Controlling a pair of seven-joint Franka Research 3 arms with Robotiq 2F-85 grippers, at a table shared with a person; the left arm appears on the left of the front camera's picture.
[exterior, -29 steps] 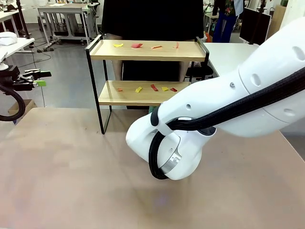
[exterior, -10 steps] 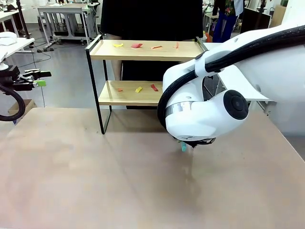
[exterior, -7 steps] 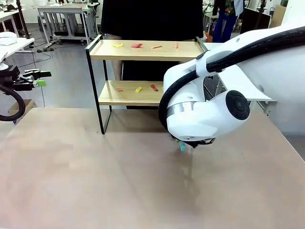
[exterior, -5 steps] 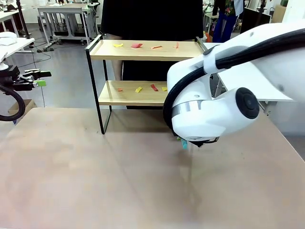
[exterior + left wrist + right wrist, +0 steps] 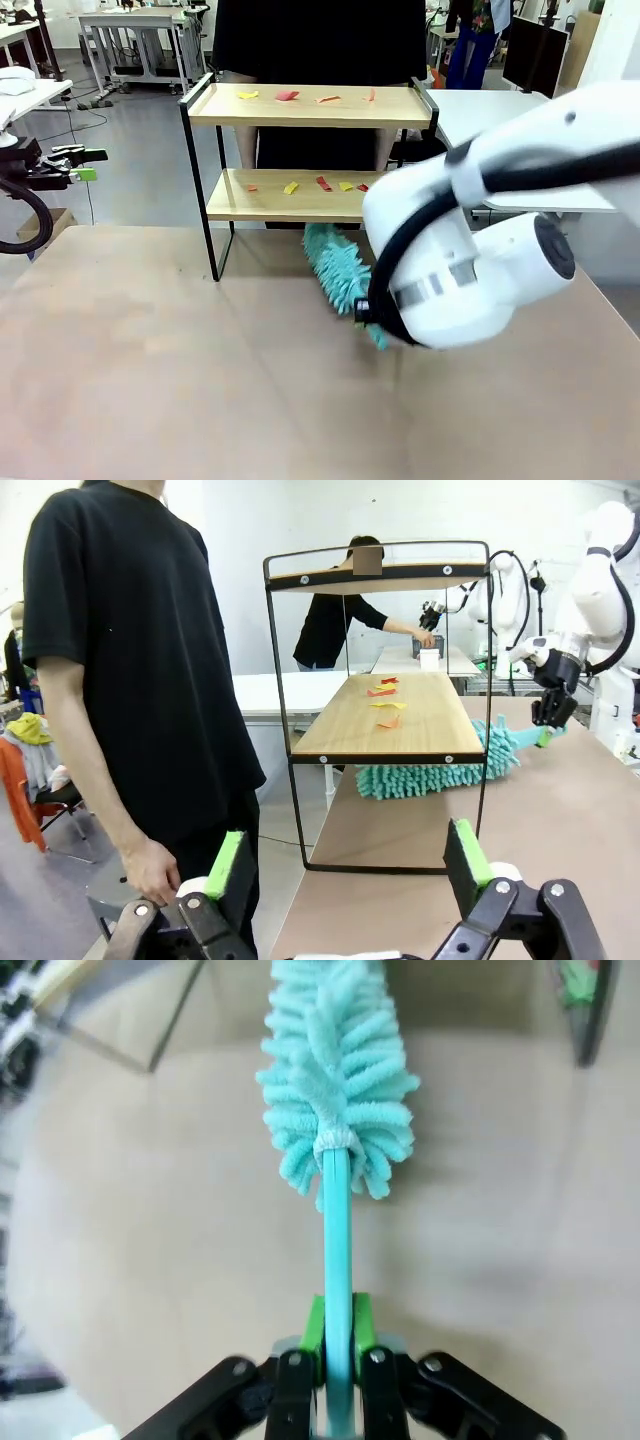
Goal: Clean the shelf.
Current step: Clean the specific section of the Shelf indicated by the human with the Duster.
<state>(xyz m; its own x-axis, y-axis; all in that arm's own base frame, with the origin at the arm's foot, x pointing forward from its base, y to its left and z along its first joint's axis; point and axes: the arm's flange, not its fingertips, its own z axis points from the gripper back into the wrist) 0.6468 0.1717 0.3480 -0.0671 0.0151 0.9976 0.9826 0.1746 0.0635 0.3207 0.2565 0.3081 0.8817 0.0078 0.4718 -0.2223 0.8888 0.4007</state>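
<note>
Front view: the shelf stood at the far edge of the table, right in front of a person in a black shirt. Coloured paper scraps lay scattered on its top board, and more scraps on the lower one. The right arm reached in low from the right, its bulky white wrist covering its own fingers from this side. A teal duster stuck out from it, the fluffy head pointing at the foot of the shelf, below the lower board.

From the right wrist, the right gripper had its green pads clamped tight on the duster's thin handle, the head stretched out ahead over the table. I could not tell whether the head touched the tabletop.

The left gripper hung off to the left side, away from the table, fingers spread wide with nothing between them. Just beyond it was the person's hand, hanging loose.
</note>
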